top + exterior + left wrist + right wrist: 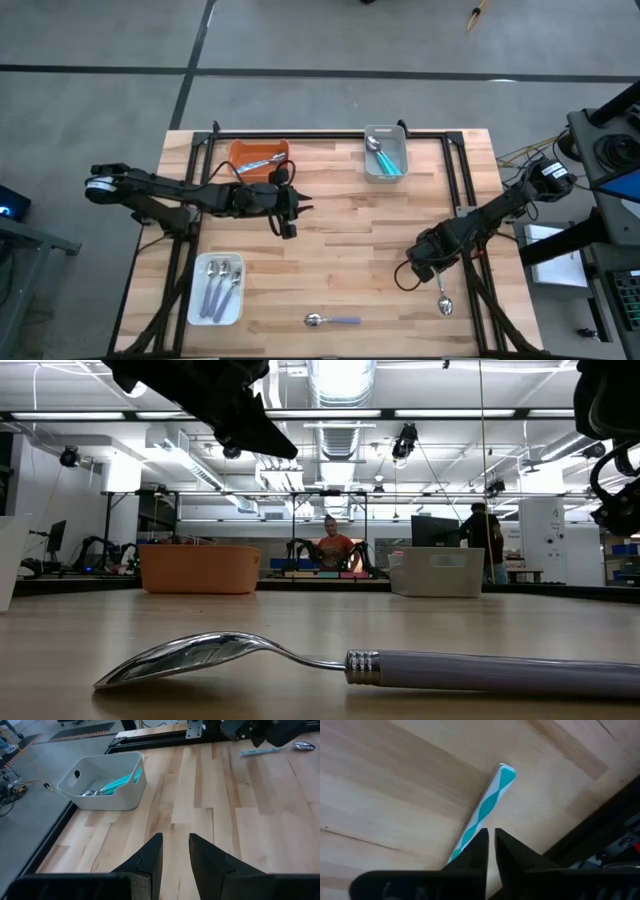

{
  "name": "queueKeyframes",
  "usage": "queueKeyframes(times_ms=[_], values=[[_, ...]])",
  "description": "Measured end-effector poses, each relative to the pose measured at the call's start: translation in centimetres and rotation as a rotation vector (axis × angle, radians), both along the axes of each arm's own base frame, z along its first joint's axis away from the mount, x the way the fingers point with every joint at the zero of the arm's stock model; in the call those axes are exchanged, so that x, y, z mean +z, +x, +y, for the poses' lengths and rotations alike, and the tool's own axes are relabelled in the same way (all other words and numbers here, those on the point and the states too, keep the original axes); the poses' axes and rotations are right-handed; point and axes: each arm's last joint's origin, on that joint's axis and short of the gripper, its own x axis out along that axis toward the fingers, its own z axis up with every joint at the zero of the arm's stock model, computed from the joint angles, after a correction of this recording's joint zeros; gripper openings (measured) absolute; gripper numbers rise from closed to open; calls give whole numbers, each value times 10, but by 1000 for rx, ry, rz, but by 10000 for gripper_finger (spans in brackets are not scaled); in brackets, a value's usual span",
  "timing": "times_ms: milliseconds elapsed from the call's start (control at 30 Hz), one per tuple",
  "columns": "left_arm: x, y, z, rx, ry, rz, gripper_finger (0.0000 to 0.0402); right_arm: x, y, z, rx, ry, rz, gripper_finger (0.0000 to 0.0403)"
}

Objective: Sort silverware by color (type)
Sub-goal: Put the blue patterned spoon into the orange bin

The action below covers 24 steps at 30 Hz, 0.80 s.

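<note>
From above, the right gripper [432, 268] sits low over a spoon [444, 300] near the table's [350, 250] right edge. Level view: a lavender spoon [380, 662] lies in front. Left wrist: fingers [150, 855] slightly apart, empty. Right wrist: fingers [479, 851] nearly pressed together over the teal-patterned handle [487, 807].
</note>
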Motion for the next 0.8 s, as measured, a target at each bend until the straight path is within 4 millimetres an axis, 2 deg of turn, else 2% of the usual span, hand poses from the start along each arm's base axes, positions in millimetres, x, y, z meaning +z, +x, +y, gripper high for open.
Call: queueKeyframes(times_ms=[433, 600, 800], values=[[2, 1, 0, 0, -1, -31, 76, -5, 1, -3, -14, -90, -64, 164], [2, 1, 0, 0, -1, -31, 76, -16, 0, -4, -74, -93, -94, 170], [3, 1, 0, 0, -2, -37, 76, -24, -5, -7, -94, -124, -100, 136]])
